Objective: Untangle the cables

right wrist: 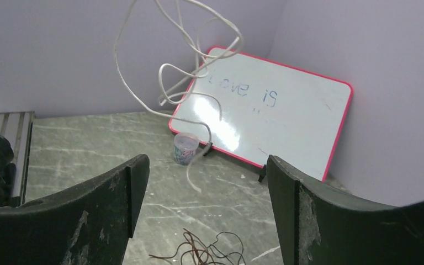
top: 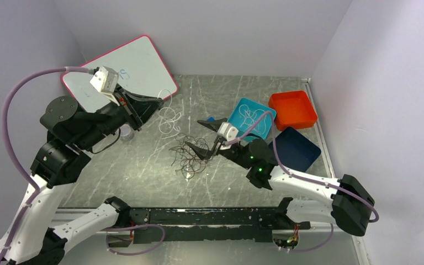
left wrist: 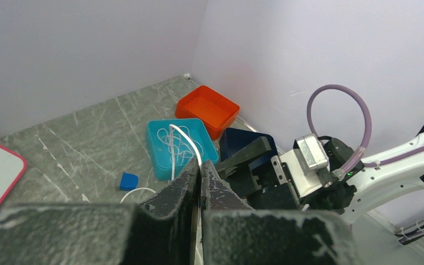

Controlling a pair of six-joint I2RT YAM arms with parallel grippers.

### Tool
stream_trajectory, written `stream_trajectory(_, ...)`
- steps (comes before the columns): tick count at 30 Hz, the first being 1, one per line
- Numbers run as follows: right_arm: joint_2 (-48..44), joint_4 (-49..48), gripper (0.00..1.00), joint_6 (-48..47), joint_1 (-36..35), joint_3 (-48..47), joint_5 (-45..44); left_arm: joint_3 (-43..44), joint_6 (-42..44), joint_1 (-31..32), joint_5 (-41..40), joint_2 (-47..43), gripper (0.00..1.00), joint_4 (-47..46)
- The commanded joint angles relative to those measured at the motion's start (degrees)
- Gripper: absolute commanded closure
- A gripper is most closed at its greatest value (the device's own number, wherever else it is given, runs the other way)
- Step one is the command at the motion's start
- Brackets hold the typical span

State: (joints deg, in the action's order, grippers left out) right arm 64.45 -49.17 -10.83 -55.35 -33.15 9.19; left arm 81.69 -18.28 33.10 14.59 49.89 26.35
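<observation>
**When Lifting Meets Snagging: Two Arms Mid-Separation**

Seen from the top camera, the left gripper [top: 155, 105] is pinched shut on a thin white flexible cable [top: 169, 117] at the far left of the grey marbled table [top: 143, 171], just in front of a pink-rimmed whiteboard [top: 138, 66]. If any trailing white loop is hooked into the thin dark brown-black cable tangle [top: 190, 155] lying mid-table, lifting further would likely drag that tangle along. The left arm is folded high, with its wrist reaching right. The right gripper [top: 204, 136] hovers at the tangle's right edge, jaws spread wide and holding nothing, and its arm stretches low from the near right. A square teal plastic tray [top: 270, 114] to the right holds more white cable.

From the left wrist camera, the two dark fingers [left wrist: 171, 193] meet, with the white cable [left wrist: 185, 141] rising from between them. The pinch looks narrow, so a tug could pull the cable free.

From the right wrist camera, both fingers [right wrist: 132, 182] stand far apart. The white cable [right wrist: 171, 83] dangles in the air beyond them, and dark strands [right wrist: 199, 254] lie on the table below. Closing here might catch several strands at once and tighten the knot, or trap the hanging white loop.
</observation>
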Motion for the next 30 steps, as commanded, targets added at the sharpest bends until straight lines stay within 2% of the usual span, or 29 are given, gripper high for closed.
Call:
stream_trajectory(1,2.7,-3.9,0.19,-2.6,-0.2,-2.9,2.9,-0.3,-0.3,0.3,3.4,0.5,0.93,-2.3)
stream_trajectory(14,8.1,-5.3,0.26,-2.3,-0.3,-7.2,5.9,-2.1,-1.5,0.3,5.5,0.2,0.93,-4.0)
stream_trajectory(27,17.1,-13.9,0.39,4.5,-0.3,-11.0,10.1,-2.7,-2.2,0.3,5.8,-0.5,0.93,-4.7)
stream_trajectory(30,17.9,-14.6,0.47,5.2,-0.2,-11.5,10.5,-3.0,-2.2,0.3,5.6,-0.8,0.93,-4.7)
